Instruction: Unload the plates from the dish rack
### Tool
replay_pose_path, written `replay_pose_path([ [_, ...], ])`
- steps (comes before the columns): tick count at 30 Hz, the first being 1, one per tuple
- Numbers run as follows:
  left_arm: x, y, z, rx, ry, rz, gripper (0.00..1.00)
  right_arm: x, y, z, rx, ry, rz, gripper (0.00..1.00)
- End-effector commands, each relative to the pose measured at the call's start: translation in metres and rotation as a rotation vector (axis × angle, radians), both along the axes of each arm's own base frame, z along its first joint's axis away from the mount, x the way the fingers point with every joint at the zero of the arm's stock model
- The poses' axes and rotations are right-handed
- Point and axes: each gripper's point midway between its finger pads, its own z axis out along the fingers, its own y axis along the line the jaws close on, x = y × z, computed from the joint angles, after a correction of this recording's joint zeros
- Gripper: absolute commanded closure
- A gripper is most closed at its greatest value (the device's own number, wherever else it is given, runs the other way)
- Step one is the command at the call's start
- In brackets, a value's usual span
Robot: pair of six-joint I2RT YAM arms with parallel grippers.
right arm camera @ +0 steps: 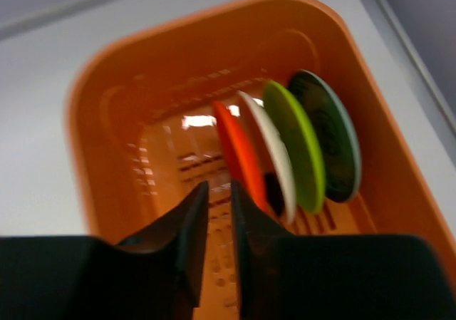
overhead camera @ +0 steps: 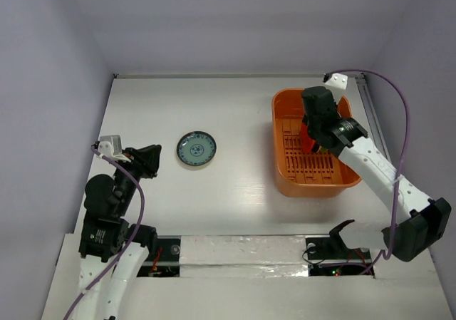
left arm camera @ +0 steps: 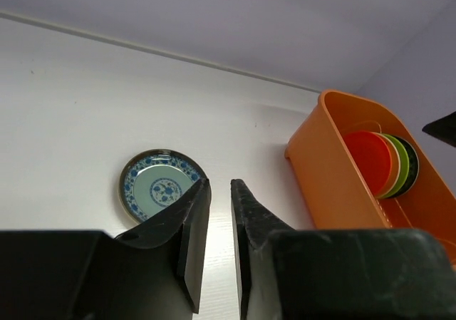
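The orange dish rack stands at the right of the table. Several plates stand on edge in it: orange-red, cream, yellow-green and dark. My right gripper hovers above the rack just left of the orange-red plate; its jaws are almost together and nothing is between them. A blue-white patterned plate lies flat on the table. My left gripper hovers to its left, jaws nearly together and empty. The left wrist view also shows the patterned plate and the rack.
The white table is walled at the back and on both sides. The right arm crosses over the rack's right side, trailing a purple cable. The left arm stands near the table's left edge.
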Motion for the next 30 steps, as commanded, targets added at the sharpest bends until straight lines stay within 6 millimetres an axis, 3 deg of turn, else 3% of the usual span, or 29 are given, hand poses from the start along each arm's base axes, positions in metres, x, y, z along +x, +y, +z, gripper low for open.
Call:
replay_pose_path([
  [1, 0.0, 0.0, 0.011, -0.01, -0.047, 0.001, 0.85, -0.01, -0.034, -0.036, -0.145, 0.151, -0.055, 0.73],
  [3, 0.0, 0.0, 0.01, -0.01, -0.047, 0.001, 0.84, -0.006, -0.038, -0.044, -0.158, 0.182, -0.06, 0.67],
  [12, -0.001, 0.0, 0.011, -0.011, -0.048, 0.0, 0.67, 0.014, -0.034, -0.075, -0.179, 0.273, -0.015, 0.65],
  [21, -0.002, 0.0, 0.012, -0.01, -0.052, -0.002, 0.65, 0.03, -0.037, -0.101, -0.225, 0.345, -0.022, 0.66],
  [26, -0.002, 0.0, 0.012, -0.01, -0.052, 0.0, 0.65, 0.034, -0.039, -0.101, -0.264, 0.368, -0.03, 0.68],
  [30, -0.002, 0.0, 0.012, -0.011, -0.055, 0.0, 0.65, 0.034, -0.043, -0.093, -0.287, 0.364, -0.04, 0.77],
])
